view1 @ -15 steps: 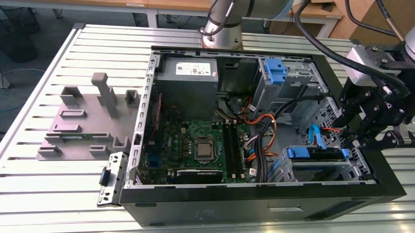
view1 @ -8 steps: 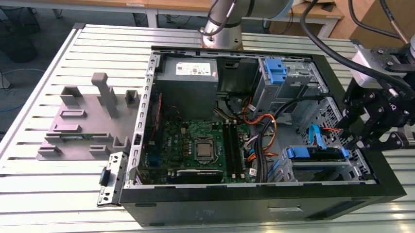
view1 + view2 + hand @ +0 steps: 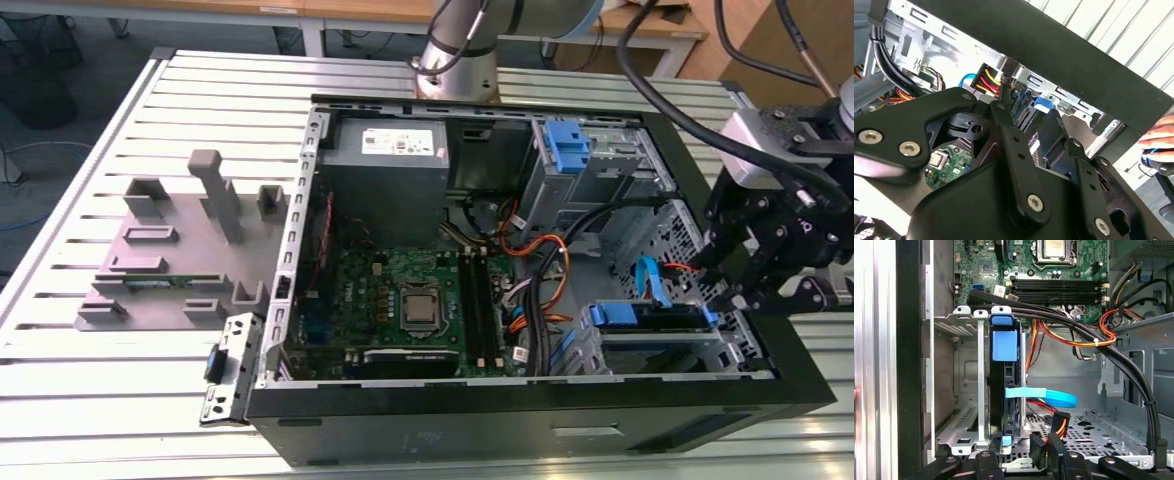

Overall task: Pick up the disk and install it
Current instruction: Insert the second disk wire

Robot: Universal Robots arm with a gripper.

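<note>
The disk stands on edge inside the metal drive cage in the open computer case, at the corner on the exterior view's right. Blue plastic rails line its sides. In the first wrist view the disk is a dark slab with a blue tab on its end, held between the cage's metal walls. My gripper hangs just above the case's edge, beside and slightly above the cage. Its fingertips are spread open, and the gripper stays apart from the disk.
A blue ribbon cable and orange-red power leads cross beside the cage. The motherboard, grey power-supply box and a blue clip lie inside the case. A grey fixture sits on the table. A person's hand is outside the case wall.
</note>
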